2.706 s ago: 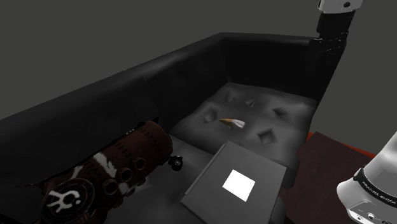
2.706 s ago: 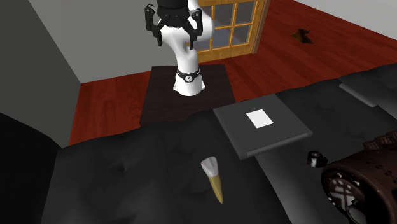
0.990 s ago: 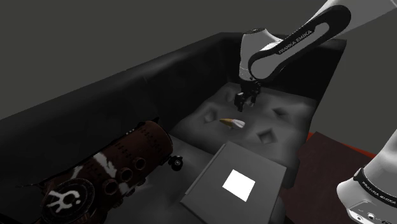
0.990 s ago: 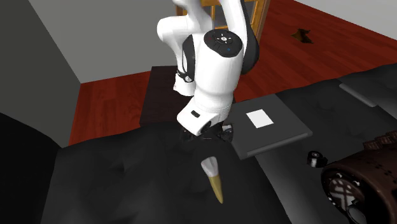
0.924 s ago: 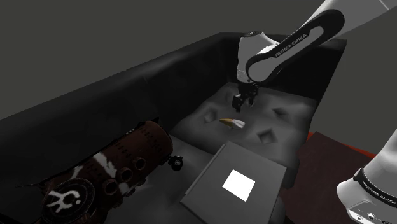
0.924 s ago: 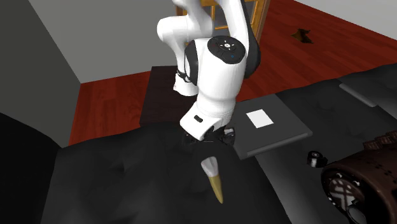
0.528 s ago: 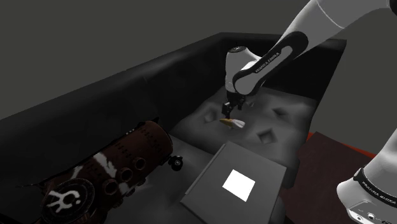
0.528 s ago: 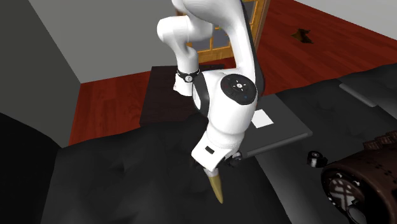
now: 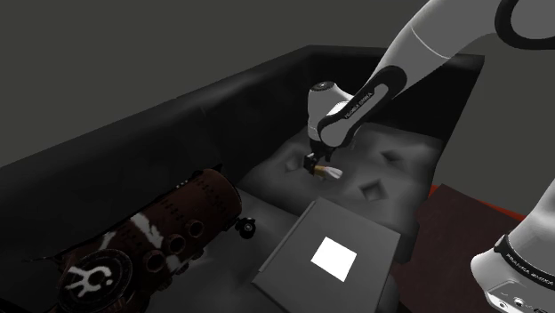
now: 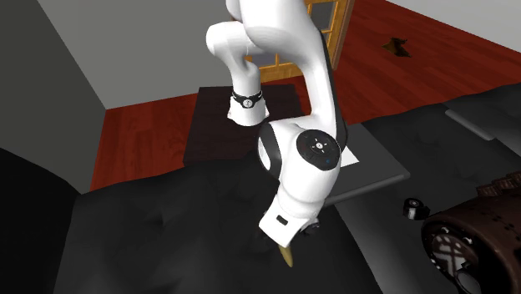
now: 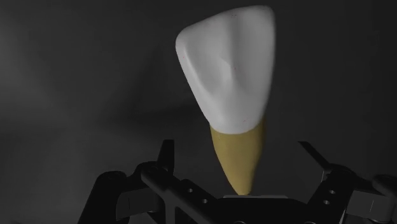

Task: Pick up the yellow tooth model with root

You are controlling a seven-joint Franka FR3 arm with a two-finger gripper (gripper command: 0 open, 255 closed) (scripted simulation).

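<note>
A tooth model (image 11: 228,71), with a smooth, glossy white crown tapering to a matte yellow root, lies on the dimpled seat of a black sofa (image 9: 169,142). The white Franka arm's black pincer (image 11: 237,154) hovers directly over it, fingers (image 11: 167,153) spread wide on either side of the root tip and gripping nothing. In the shoulder view the pincer (image 9: 313,164) covers only the root end of the tooth model (image 9: 333,172). A flat grey slab (image 9: 293,258) with a white square lies near on the seat. Further along are a small black piece (image 9: 245,228) and a riveted, rust-brown barrel-shaped object (image 9: 182,218).
</note>
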